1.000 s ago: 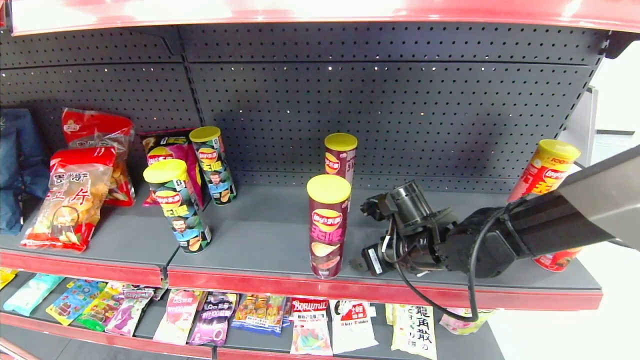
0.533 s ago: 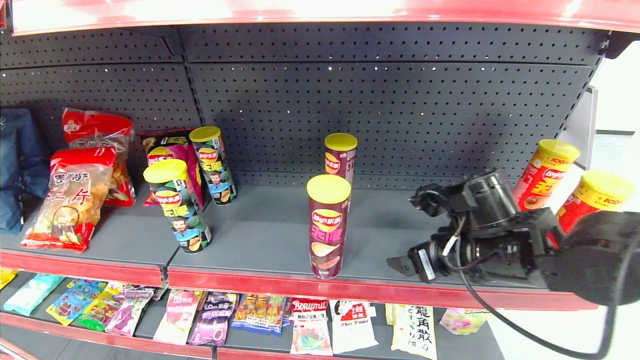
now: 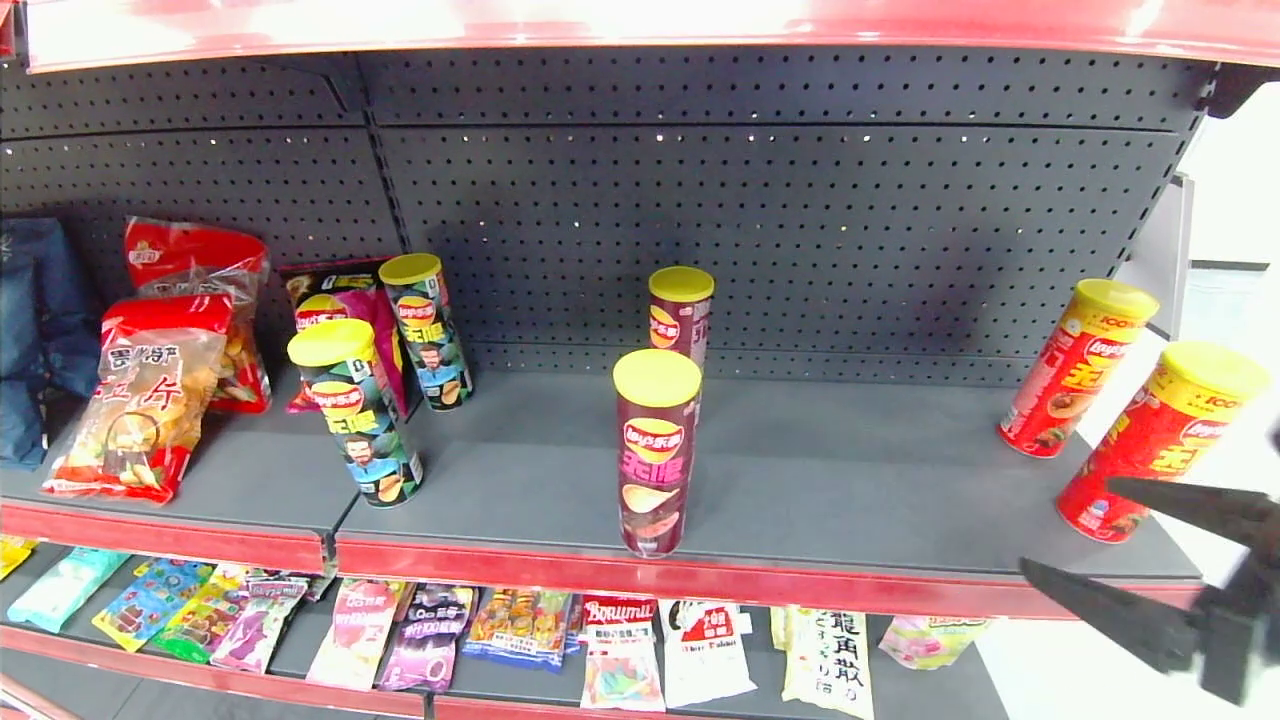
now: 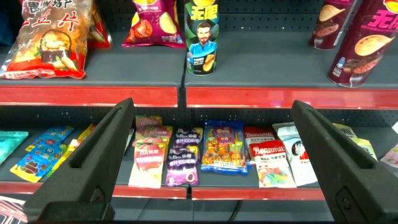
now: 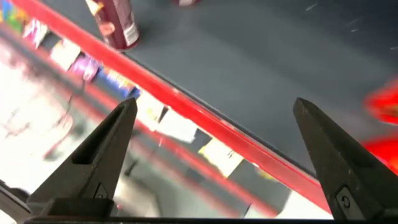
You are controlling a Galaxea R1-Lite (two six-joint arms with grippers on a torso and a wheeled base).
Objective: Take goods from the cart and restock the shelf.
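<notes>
Red chip can [image 3: 1165,440], the nearer of two, stands upright at four o'clock on the shelf [image 3: 850,480], judged light, stiff but crushable, slick-walled, best clasped mid-body; right gripper [image 3: 1066,525], at five o'clock just beside it, and left gripper [image 4: 212,104] both gape wide, empty.

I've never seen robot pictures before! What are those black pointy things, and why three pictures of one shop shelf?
This robot has two arms and fills shop shelves. One picture comes from a camera on its head; the other two from cameras on its wrists. The black pointy things are its jaws, for grabbing. Both pairs are open and hold nothing. On the grey shelf stand crisp tubes: red tubes, maroon tubes, dark green tubes. Snack bags sit at its left end.
</notes>
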